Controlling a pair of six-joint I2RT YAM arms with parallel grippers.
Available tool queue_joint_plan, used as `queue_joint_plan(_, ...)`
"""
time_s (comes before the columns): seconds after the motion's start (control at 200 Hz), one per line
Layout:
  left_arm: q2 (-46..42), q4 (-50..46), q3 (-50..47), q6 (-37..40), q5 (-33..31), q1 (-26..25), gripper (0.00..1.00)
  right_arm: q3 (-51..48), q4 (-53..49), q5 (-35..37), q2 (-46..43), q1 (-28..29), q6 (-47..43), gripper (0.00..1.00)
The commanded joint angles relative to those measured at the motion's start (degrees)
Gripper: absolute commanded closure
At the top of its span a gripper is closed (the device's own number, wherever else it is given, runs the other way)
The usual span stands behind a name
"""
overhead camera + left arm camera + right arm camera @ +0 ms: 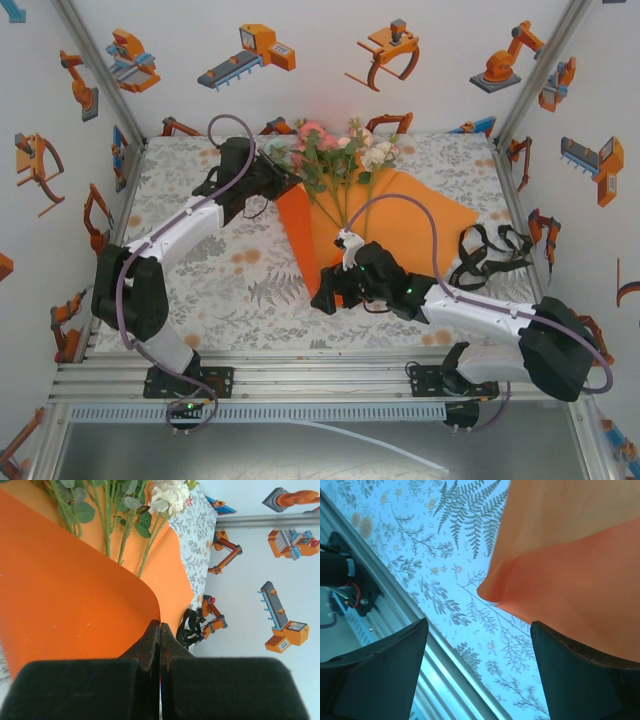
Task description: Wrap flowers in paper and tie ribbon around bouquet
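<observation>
Here, the large flat bright orange paper sheet [425,225] lies on the table [230,270], which is covered in a grey leaf-printed cloth. The bunch of pink, peach and cream flowers [335,150] rests across the sheet, blooms toward the far edge and thin green stems running down the paper. The left hand [160,630] has its 2 fingers pressed together on the sheet's lifted, curling edge. The right hand [479,627] stands with fingers wide apart over the sheet's folded near corner, holding nothing. The long narrow black ribbon [490,255] lies heaped near the table's right edge.
</observation>
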Motion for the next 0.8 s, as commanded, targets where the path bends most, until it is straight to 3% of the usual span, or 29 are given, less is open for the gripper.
queue_joint_plan(0.0, 1.8, 1.7, 3.7, -1.0, -1.3, -1.5, 1.0, -0.3, 5.5, 1.1, 2.7, 0.3, 7.0, 0.24)
queue_joint_plan(0.075, 3.6, 1.6, 5.7, -1.0, -1.8, -2.3, 1.0, 0.9, 6.9, 3.5, 6.7, 0.3, 8.8, 0.27)
queue_joint_plan(0.115, 4.8, 1.6, 6.7, -1.1, -1.6, -2.9, 1.0, 1.3, 8.7, 3.8, 8.5, 0.3, 9.4, 0.34)
queue_joint_plan(0.175, 6.0, 1.4, 7.6, -1.0, -1.3, -3.6, 1.0, 1.9, 9.3, 5.4, 10.5, 0.3, 10.6, 0.49)
queue_joint_plan(0.265, 7.3, 1.5, 7.7, -0.9, -1.4, -4.2, 1.0, 1.8, 7.7, 8.8, 11.7, 0.3, 11.6, 0.81)
queue_joint_plan(0.33, 7.7, 1.4, 7.6, -0.1, -1.7, -4.0, 1.0, 1.3, 5.5, 11.0, 11.9, 0.2, 11.7, 0.91)
queue_joint_plan(0.365, 7.7, 1.4, 7.9, 1.0, -1.6, -3.7, 0.97, 1.0, 4.6, 11.7, 11.8, 0.1, 11.7, 0.93)
queue_joint_plan(0.491, 5.9, 1.1, 8.4, 7.7, -0.9, -2.3, 0.61, -2.1, 5.0, 13.5, 11.2, 0.0, 13.7, 0.99)
queue_joint_plan(0.556, 3.3, 0.3, 7.4, 12.5, -2.3, -1.6, 0.49, -3.4, 6.3, 13.4, 11.5, -0.2, 14.4, 0.98)
queue_joint_plan(0.671, -1.5, -2.6, 3.3, 21.1, -8.5, -1.1, 0.47, -3.4, 7.3, 11.9, 13.8, -0.5, 15.0, 0.87)
queue_joint_plan(0.791, -4.3, -2.8, -3.4, 25.0, -11.4, -1.1, 0.5, -3.1, 8.4, 10.1, 15.2, -0.7, 15.5, 0.78)
